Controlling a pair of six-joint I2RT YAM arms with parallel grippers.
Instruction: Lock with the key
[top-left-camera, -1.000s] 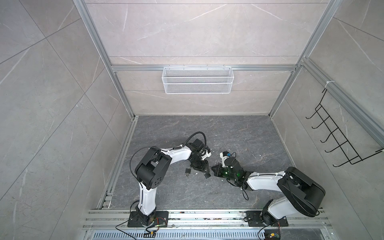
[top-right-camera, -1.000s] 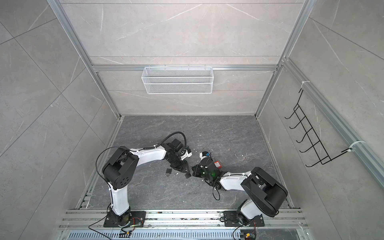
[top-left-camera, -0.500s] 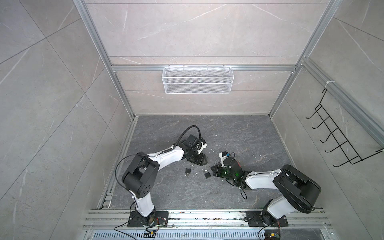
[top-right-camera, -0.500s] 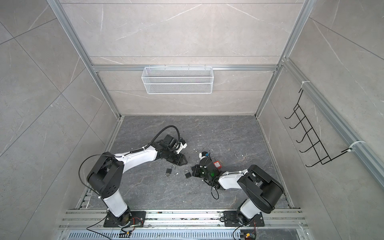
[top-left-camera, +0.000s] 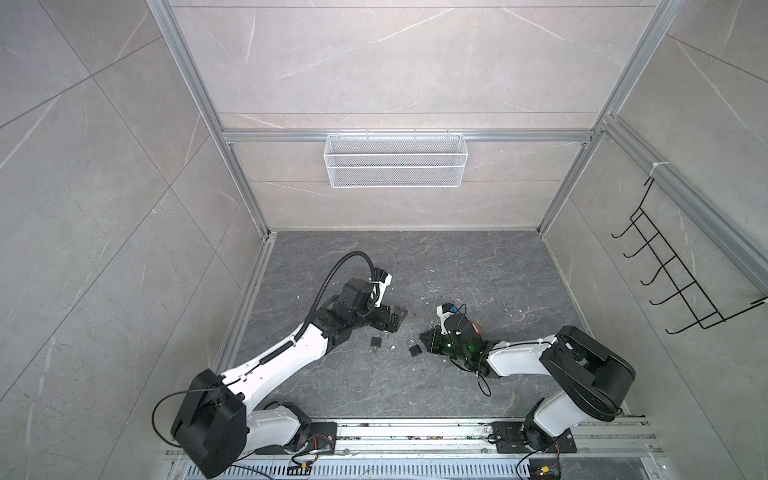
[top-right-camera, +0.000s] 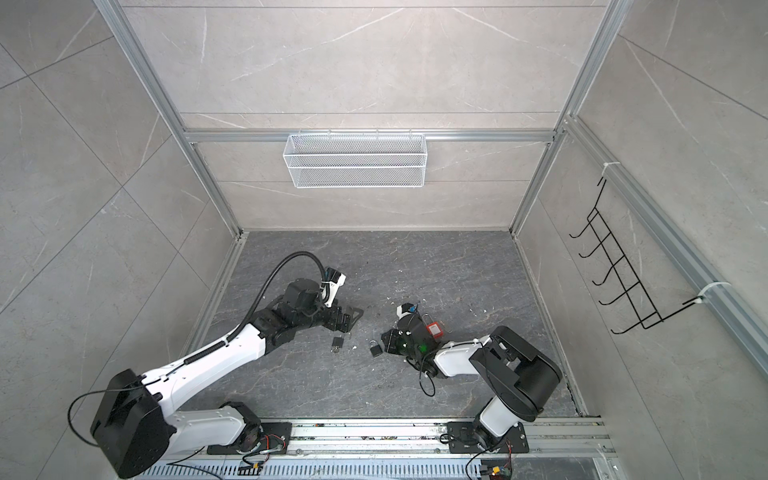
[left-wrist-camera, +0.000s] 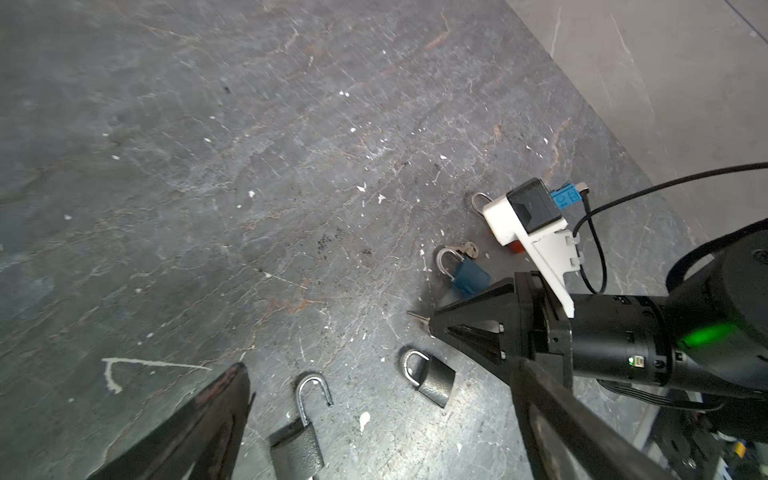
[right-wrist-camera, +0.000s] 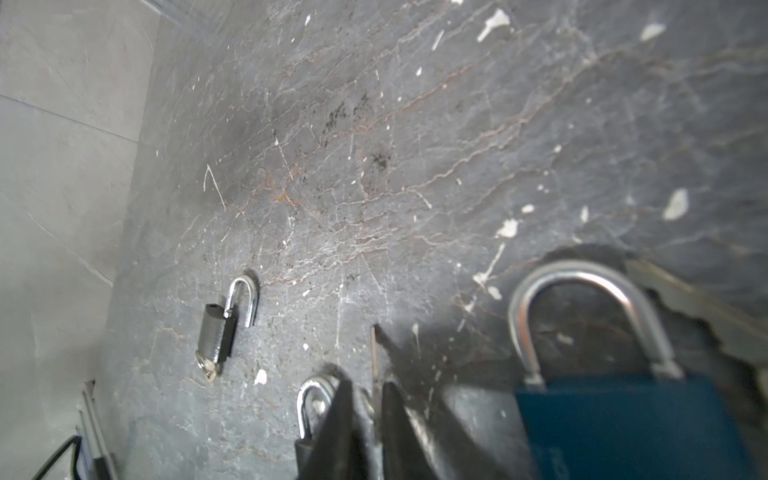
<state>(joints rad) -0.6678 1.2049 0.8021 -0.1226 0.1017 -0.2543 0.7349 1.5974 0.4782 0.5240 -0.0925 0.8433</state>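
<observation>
1. Key (right-wrist-camera: 375, 361) — its blade juts lengthwise from the tips of the right end effector (left-wrist-camera: 434, 326). The jaws stand narrowly about it, and whether they pinch it cannot be told.
2. Just beside those tips, a closed grey padlock (left-wrist-camera: 432, 382) lies on the worktop (left-wrist-camera: 208, 187).
3. Farther on, the open-shackled padlock (left-wrist-camera: 297, 442) lies flat by the left end effector (top-left-camera: 397, 319) — released wide, empty. The left arm is nearer it.

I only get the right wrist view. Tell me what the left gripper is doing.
Observer: The left gripper is wide open and empty, close to the open gray padlock.
Operator: Name any padlock I can't see.
Observer: A red padlock lies beside the right arm.
Operator: Check the padlock my finger half hides.
Observer: That second gray padlock looks closed, shackle seated.
</observation>
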